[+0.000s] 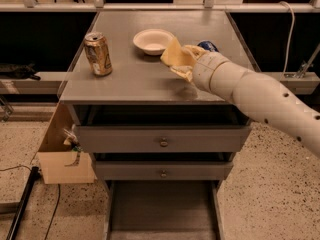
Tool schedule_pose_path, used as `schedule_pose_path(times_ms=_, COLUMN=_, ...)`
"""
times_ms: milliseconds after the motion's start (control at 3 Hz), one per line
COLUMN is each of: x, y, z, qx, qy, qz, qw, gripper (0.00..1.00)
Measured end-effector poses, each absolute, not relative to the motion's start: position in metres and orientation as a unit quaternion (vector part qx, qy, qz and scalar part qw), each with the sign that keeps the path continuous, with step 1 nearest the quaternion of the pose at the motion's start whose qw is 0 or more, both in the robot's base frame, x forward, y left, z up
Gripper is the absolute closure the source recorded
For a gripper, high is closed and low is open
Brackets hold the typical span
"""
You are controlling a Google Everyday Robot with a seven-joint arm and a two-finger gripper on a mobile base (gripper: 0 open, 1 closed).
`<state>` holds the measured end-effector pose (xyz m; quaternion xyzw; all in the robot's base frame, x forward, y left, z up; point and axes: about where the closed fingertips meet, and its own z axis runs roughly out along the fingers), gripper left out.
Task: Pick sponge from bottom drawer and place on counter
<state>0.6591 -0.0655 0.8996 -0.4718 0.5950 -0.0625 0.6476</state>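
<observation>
Dim warm overhead light; the hand (187,65) gripping the sponge (174,57) shadows the counter (142,81) below.

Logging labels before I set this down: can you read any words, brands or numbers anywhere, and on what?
No text can be read.
Can on the counter: gold label with dark print, too blurred to read.
Sponge, held by the tool above the counter: no text.
Bowl: no text.
</observation>
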Motion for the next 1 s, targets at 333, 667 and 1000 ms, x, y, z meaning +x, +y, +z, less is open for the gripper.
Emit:
schedule_pose_path(times_ms=333, x=0.6591, y=-0.0655, z=0.8996, qx=-0.472, qy=0.595, qz=-0.062, qw=0.648, gripper=0.20)
schedule_pose_path(times_ms=667, x=0.6591, y=-0.0654, z=0.8996, qx=-0.472, qy=0.595, qz=-0.062, qw=0.648, gripper=0.00)
schedule_pose_path(times_ms=1000, x=0.6591, y=-0.0654, z=0.8996, qx=-0.472, qy=0.595, qz=-0.062, qw=0.648, gripper=0.00)
